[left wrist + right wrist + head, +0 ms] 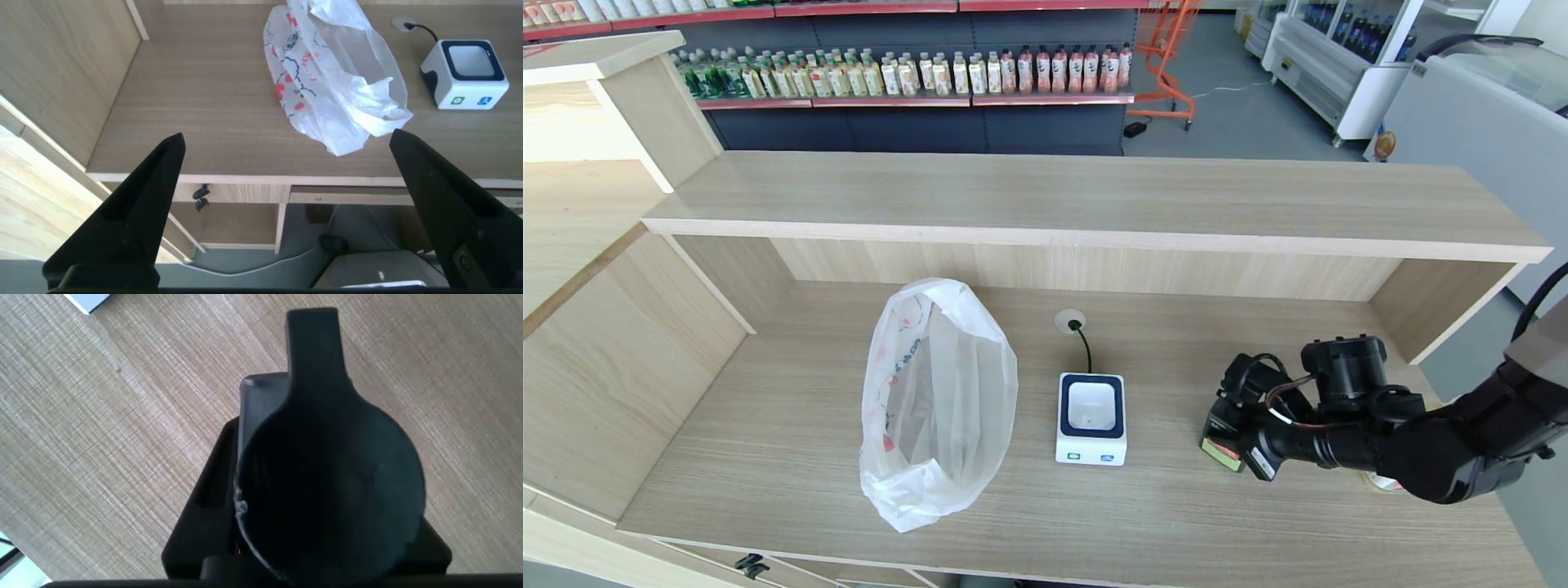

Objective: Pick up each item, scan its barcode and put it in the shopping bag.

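Box (1219,452), dark with a red-and-green face, is at the right of the counter (768,457), right at the tip of the right gripper (1235,445). That gripper is closed on it. If the hold is shallow, we judge the box may slip on the way to the scanner (1092,418), which stands well apart toward the middle, and the barcode may face away from its window. The bag (935,400) beyond slumps loosely, so the box could catch its rim and push it. The left gripper (286,139) hangs spread wide and empty off the counter's near edge.
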